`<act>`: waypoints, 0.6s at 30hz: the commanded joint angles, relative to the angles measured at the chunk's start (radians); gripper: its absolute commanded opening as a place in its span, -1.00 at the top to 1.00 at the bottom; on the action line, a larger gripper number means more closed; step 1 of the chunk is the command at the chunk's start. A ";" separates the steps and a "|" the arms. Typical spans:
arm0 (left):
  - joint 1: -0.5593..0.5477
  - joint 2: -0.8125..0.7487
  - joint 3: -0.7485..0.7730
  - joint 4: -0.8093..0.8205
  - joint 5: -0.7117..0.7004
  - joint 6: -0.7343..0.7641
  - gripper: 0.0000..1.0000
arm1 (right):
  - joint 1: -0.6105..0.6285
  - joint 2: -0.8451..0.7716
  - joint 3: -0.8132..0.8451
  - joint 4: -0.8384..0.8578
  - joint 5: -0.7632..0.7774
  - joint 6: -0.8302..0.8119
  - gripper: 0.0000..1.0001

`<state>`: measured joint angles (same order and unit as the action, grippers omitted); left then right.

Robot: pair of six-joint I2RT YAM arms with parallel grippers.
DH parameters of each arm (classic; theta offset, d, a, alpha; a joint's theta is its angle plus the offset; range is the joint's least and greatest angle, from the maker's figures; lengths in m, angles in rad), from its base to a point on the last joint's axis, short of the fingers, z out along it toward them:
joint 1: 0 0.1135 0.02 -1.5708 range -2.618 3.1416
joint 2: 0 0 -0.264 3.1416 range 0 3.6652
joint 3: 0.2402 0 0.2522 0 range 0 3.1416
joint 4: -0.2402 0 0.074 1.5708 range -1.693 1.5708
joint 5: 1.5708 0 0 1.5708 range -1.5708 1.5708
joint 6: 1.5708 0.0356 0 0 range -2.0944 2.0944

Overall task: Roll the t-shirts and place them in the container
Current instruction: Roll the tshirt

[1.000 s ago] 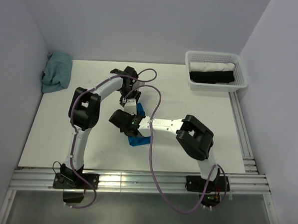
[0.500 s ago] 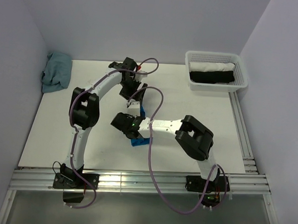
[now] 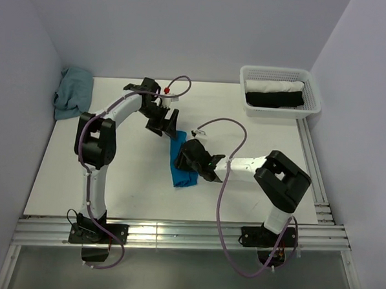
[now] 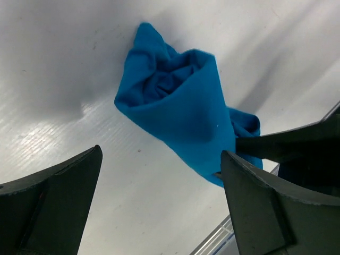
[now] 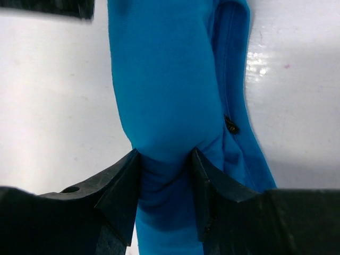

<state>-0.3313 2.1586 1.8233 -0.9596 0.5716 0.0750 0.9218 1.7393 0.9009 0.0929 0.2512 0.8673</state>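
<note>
**Blue t-shirt** [image 3: 180,170]: a loose roll near the middle of the white counter [image 3: 133,180], its length running from near to far. From above we see only a short blue bar, partly covered by the right arm.

**Right wrist view:** this shows what the overhead view hides. The right pincer [image 5: 164,159] is clamped across the roll. The cloth is narrowed between the two fingers [image 5: 119,186] and bulges out beyond them. A second fold of the shirt lies alongside on the right, with a small dark spot we cannot identify.

**Left wrist view:** here we see the roll's end, a cone-like wrap with crumpled cloth inside its mouth, resting on the counter. The left pincer [image 3: 166,124] has its fingers spread wide and grips nothing. It is held above the counter by the roll's far end, not touching the cloth.

**Overhead view:** only this view shows the surroundings.
- A white mesh basket [image 3: 282,113] sits at the far right corner, holding a white roll [image 3: 277,85] and a black roll [image 3: 273,100].
- A crumpled grey-green cloth [image 3: 72,93] lies at the far left corner.
- Both are well apart from the t-shirt.
</note>
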 commanded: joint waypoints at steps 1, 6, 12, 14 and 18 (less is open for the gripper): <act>-0.005 -0.071 -0.082 0.116 0.115 0.014 -0.96 | -0.061 0.017 -0.106 0.145 -0.220 0.027 0.08; -0.008 -0.071 -0.168 0.225 0.148 -0.017 -0.99 | -0.097 0.025 -0.157 0.275 -0.296 0.085 0.10; -0.015 -0.046 -0.206 0.328 0.104 -0.079 -0.99 | -0.146 0.072 -0.215 0.436 -0.405 0.165 0.11; -0.018 -0.013 -0.177 0.325 0.035 -0.138 -0.89 | -0.152 0.081 -0.218 0.456 -0.417 0.191 0.11; -0.049 0.056 -0.087 0.243 -0.156 -0.162 -0.23 | -0.153 0.103 -0.203 0.453 -0.423 0.210 0.11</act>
<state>-0.3527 2.1647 1.6619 -0.7242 0.5922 -0.0525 0.7620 1.7966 0.7124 0.5858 -0.1200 1.0492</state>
